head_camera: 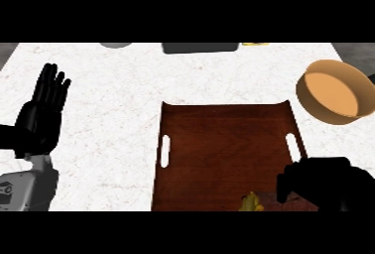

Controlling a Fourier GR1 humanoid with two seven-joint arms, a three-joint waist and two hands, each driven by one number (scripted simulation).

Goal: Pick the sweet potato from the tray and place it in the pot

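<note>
sweet potato (pixel 253 202) sits beside right robot hand (pixel 322 181), grip unclear; left robot hand (pixel 40 116) open.

left robot hand (pixel 40 116): black, slender fingers | left forearm (pixel 31 186): grey casing | right robot hand (pixel 326 181): black

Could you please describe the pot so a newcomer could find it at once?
Start at the dark wooden tray in the middle of the white counter. Off its far right corner stands the pot, a round open vessel. It alone is tan-orange, with a wide mouth.
</note>
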